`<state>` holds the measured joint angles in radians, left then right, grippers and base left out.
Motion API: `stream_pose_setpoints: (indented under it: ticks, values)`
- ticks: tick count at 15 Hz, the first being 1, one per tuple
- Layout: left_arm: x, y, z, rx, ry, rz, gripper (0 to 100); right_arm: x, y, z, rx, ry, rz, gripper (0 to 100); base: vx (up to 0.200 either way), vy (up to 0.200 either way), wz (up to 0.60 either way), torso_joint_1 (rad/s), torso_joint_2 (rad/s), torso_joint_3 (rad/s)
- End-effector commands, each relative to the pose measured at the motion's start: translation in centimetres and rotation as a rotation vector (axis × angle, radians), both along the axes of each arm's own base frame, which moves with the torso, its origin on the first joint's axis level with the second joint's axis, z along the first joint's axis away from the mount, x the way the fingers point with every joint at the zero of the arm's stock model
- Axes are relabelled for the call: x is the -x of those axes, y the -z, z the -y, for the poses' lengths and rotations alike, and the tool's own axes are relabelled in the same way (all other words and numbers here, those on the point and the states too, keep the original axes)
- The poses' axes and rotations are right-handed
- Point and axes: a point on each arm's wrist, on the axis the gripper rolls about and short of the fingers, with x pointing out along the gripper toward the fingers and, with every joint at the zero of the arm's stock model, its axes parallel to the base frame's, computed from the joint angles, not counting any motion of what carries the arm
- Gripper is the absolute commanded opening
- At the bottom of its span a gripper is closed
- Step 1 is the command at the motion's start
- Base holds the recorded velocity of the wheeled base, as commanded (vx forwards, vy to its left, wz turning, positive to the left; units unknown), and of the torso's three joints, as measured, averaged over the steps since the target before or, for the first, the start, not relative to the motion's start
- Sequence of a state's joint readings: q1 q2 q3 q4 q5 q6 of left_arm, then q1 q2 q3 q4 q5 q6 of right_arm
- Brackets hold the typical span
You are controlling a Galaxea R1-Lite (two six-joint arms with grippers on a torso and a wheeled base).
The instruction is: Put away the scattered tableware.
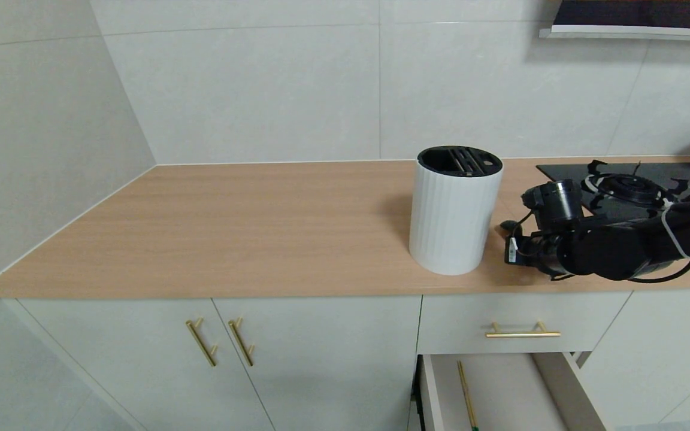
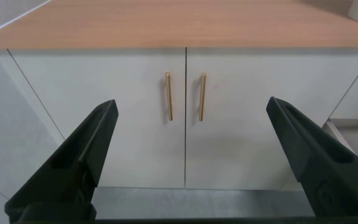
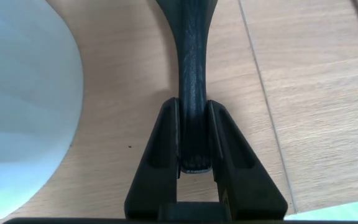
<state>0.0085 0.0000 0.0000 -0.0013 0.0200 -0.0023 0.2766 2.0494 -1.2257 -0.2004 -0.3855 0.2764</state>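
A white ribbed utensil holder (image 1: pixel 454 215) with a black slotted top stands on the wooden counter (image 1: pixel 231 227). Just to its right my right gripper (image 1: pixel 510 248) hovers low over the counter, shut on the handle of a black utensil (image 1: pixel 507 226). In the right wrist view the fingers (image 3: pixel 160 143) clamp that black handle (image 3: pixel 191 56), which runs away over the wood, with the holder's white wall (image 3: pixel 17 93) close beside. My left gripper (image 2: pixel 191 104) is open with nothing between its fingers, below counter height, facing the cabinet doors (image 2: pixel 185 137).
A black gas hob (image 1: pixel 626 185) sits at the counter's right end. Under the counter, below the right arm, a drawer (image 1: pixel 560 389) is pulled out with a thin green and gold stick (image 1: pixel 466 395) lying in it. Gold handles (image 2: pixel 168 96) mark the double doors.
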Motion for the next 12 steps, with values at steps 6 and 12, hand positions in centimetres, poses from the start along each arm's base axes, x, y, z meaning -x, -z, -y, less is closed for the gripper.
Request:
stream_pose_setpoints:
  ticks: [6,12]
  values:
    - [0.0,0.0,0.0,0.001,-0.001,0.000,100,1.8,-2.2,0.5,-0.008,-0.004,0.041,0,0.000,0.000,0.00,0.000,0.00,0.000]
    - [0.0,0.0,0.0,0.001,-0.001,0.000,100,9.0,-5.9,1.9,-0.029,-0.086,0.089,0,0.000,0.000,0.00,0.000,0.00,0.000]
